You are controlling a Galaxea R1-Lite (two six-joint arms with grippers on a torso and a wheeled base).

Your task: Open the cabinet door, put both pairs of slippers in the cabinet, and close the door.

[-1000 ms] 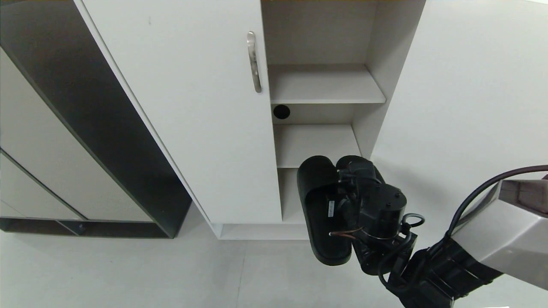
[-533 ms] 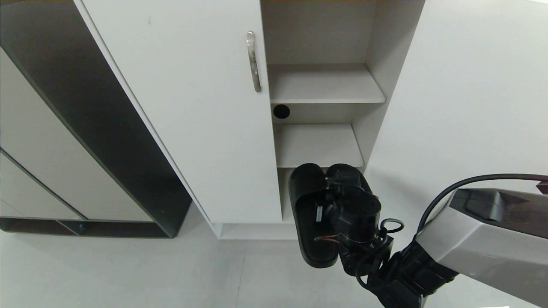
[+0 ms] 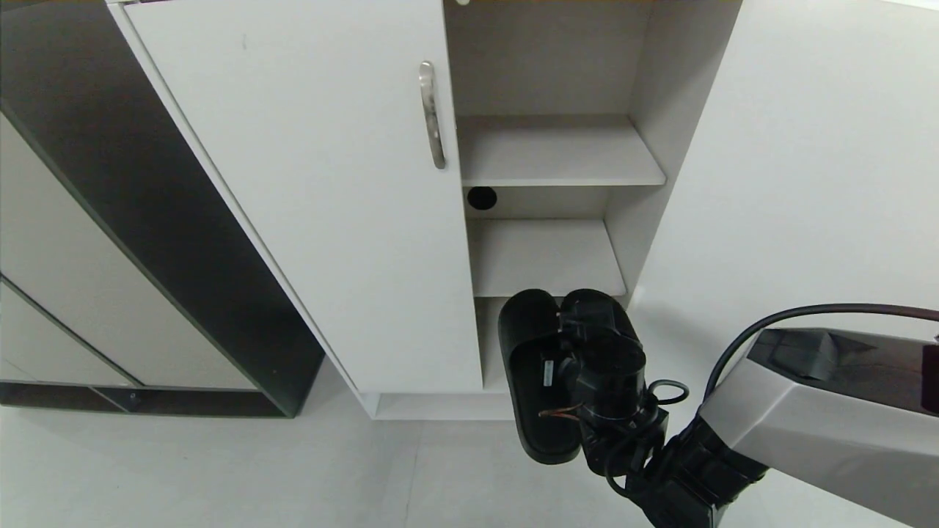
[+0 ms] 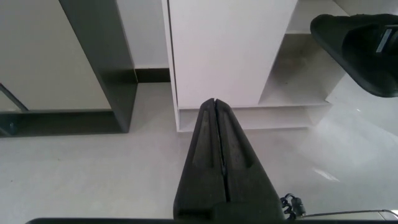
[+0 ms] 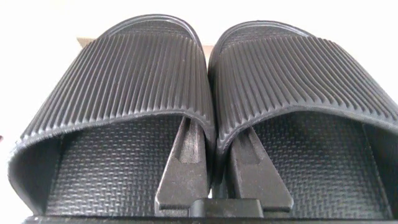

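The pair of black slippers (image 3: 546,367) hangs just in front of the cabinet's (image 3: 649,88) lowest shelf (image 3: 493,345), toes toward the opening. My right jaws are pinched on the two inner side walls pressed together, with a finger (image 5: 185,163) inside each slipper. They look light, soft and rubbery, so I judge this hold under the ribbed straps sound. My left jaws, low before the cabinet, are fully closed on nothing.

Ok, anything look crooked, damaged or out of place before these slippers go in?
Nothing stands out. The black slippers sit evenly side by side, pinched by their adjoining inner walls in the right gripper. The cabinet shelves look intact, and the round hole in the back panel seems deliberate.
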